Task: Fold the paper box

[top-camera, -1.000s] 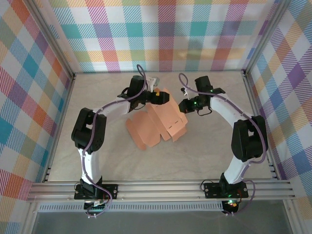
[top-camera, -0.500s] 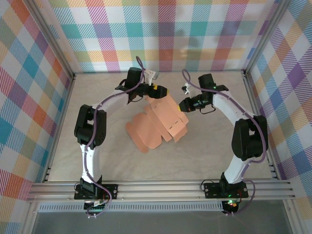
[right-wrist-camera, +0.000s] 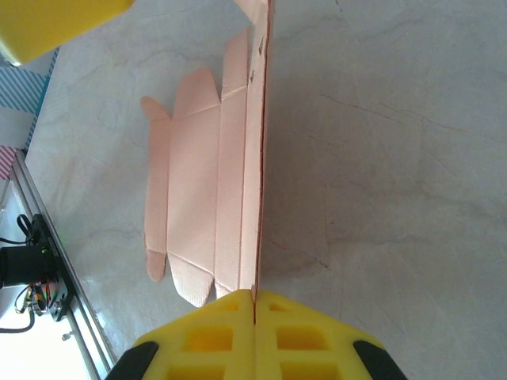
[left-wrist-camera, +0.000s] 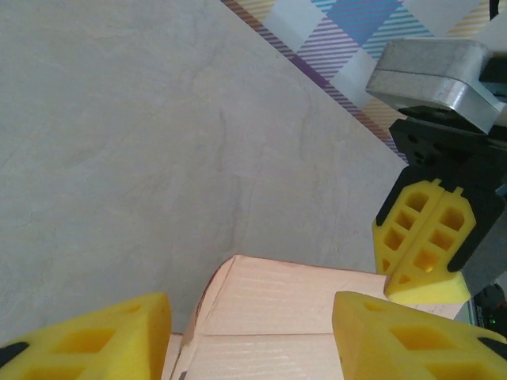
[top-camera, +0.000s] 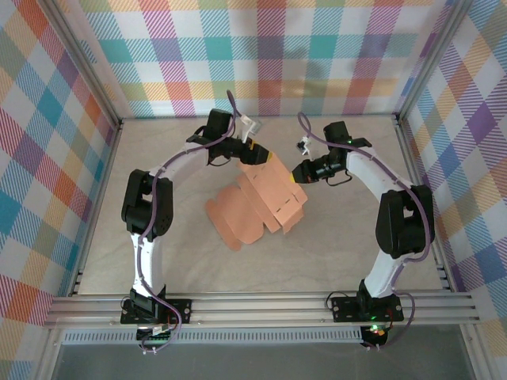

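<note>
The paper box (top-camera: 255, 204), a salmon-orange card sheet, lies near the middle of the desk (top-camera: 158, 261), with its flat flaps spread toward 7 o'clock and one panel raised on edge. The right claw (right-wrist-camera: 254, 305), at the sheet's 2 o'clock corner, is clamped on that upright panel's rim. The left claw (left-wrist-camera: 250, 318), at 12 o'clock, has its fingers apart astride the card's top edge, not visibly touching it.
</note>
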Controlling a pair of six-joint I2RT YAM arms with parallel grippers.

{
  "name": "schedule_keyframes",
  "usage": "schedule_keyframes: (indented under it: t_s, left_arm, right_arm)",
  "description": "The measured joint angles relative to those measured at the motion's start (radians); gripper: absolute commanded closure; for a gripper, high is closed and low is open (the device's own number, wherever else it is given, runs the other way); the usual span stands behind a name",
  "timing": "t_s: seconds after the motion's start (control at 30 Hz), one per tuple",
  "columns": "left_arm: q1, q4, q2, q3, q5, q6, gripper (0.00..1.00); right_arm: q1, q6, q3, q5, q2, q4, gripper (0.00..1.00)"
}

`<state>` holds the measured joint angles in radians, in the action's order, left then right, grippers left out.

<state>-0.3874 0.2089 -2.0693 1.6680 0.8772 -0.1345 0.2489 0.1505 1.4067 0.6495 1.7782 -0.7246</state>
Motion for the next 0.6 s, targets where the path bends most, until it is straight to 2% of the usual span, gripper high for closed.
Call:
schedule_keyframes:
  t_s: [0.13,0.23,0.6]
  left_arm:
    - [0.0,-0.003,0.002,-0.013,0.0,-0.016,0.52]
    - [-0.005,-0.011,0.014,-0.059,-0.023,-0.018,0.6]
    - [-0.086,-0.154,0.163,-0.271,-0.26,0.003,0.55]
  right_arm:
    - [0.0,-0.003,0.007,-0.001,0.004,0.0,1.0]
    - [0.0,-0.006,0.012,-0.001,0.009,0.001,1.0]
    - [0.0,-0.032,0.043,-0.021,0.036,-0.003,1.0]
